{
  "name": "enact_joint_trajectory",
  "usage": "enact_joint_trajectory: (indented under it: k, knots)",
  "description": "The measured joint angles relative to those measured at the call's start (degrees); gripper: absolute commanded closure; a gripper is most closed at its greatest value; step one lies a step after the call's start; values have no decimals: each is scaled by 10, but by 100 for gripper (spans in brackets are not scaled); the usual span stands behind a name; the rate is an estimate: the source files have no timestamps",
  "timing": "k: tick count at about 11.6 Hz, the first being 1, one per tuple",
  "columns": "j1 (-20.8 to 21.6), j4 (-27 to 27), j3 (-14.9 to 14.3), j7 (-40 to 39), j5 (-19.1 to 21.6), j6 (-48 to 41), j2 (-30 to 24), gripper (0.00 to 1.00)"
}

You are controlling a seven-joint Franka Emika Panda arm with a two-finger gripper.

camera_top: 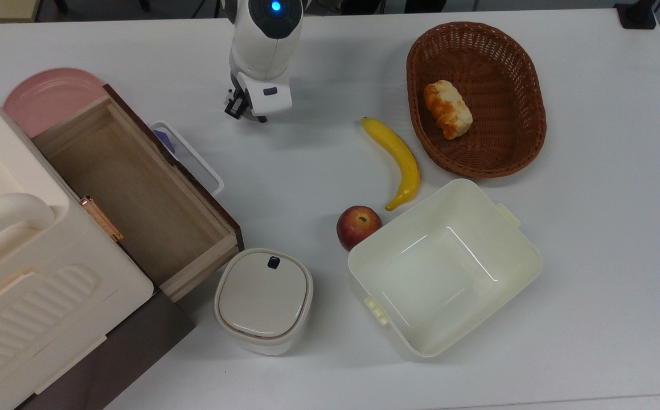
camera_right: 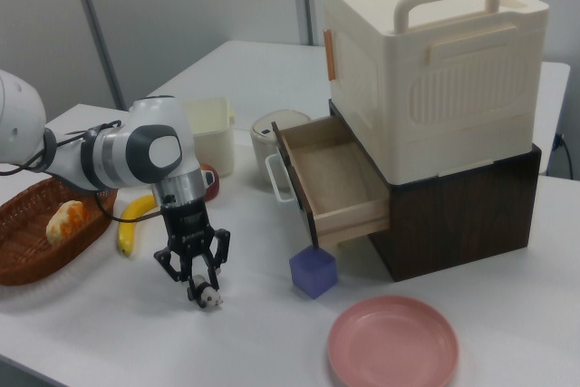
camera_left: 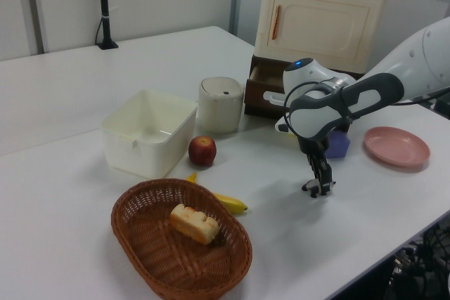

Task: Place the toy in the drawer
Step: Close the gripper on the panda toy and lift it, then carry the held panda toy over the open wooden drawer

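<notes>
The toy (camera_right: 207, 296), a tiny black-and-white panda, stands on the white table; in the left view the toy (camera_left: 311, 187) is right at the fingertips. My gripper (camera_right: 194, 271) is open and hangs straight over it, fingers spread to either side, low above the table. The gripper (camera_left: 321, 180) points down in the left view. In the top view the gripper (camera_top: 245, 112) sits under the white hand, which covers the toy. The drawer (camera_top: 136, 188), light wood with a dark front, is pulled out and holds nothing; the drawer (camera_right: 331, 174) lies to the right view's right of the gripper.
A blue cube (camera_right: 314, 271) and a pink plate (camera_right: 391, 342) lie near the drawer front. A banana (camera_top: 398, 159), an apple (camera_top: 358, 226), a cream tub (camera_top: 512, 267), a wicker basket (camera_top: 523, 142) with bread and a lidded white canister (camera_top: 263, 299) stand on the table.
</notes>
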Motion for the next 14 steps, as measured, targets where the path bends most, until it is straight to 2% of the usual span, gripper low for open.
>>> enact_joint_trajectory:
  k: [3, 8, 11, 14]
  knots:
    - [0, 6, 0, 2, 0, 0, 2, 100]
    - [0, 25, 1, 18, 0, 0, 5, 100]
    - [1, 77, 3, 88, 4, 3, 11, 100]
    - [2, 143, 4, 134, 54, 4, 21, 100]
